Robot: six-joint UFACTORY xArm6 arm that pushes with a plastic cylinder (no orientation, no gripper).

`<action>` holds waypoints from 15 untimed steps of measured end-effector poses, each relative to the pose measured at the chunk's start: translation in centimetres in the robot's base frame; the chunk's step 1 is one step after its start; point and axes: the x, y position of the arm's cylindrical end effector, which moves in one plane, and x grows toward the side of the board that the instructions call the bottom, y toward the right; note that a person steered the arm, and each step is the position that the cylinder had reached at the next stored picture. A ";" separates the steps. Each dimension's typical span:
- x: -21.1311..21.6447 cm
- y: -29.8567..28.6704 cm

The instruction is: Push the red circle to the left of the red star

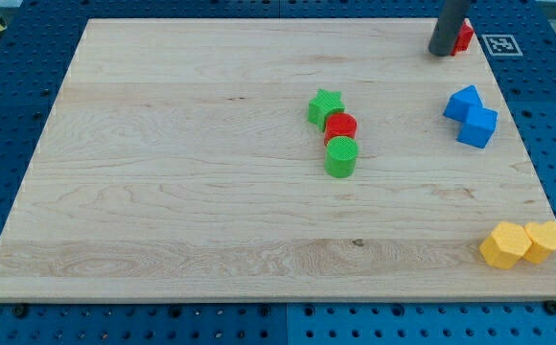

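Note:
The red circle (pixel 340 126) lies near the board's middle, touching a green star (pixel 324 106) above-left and a green circle (pixel 341 157) below. A red block, presumably the red star (pixel 464 36), sits at the view's top right, mostly hidden behind the dark rod. My tip (pixel 442 53) rests on the board right against that red block's left side, far up and right of the red circle.
Two blue blocks (pixel 462 103) (pixel 477 126) touch each other at the right edge. Two yellow blocks (pixel 503 245) (pixel 544 241) sit at the bottom right corner. The wooden board (pixel 163 192) lies on a blue pegboard with a marker tag (pixel 499 43).

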 end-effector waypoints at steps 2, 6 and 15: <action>0.1 -13.8; 15.9 -19.3; 9.2 -4.8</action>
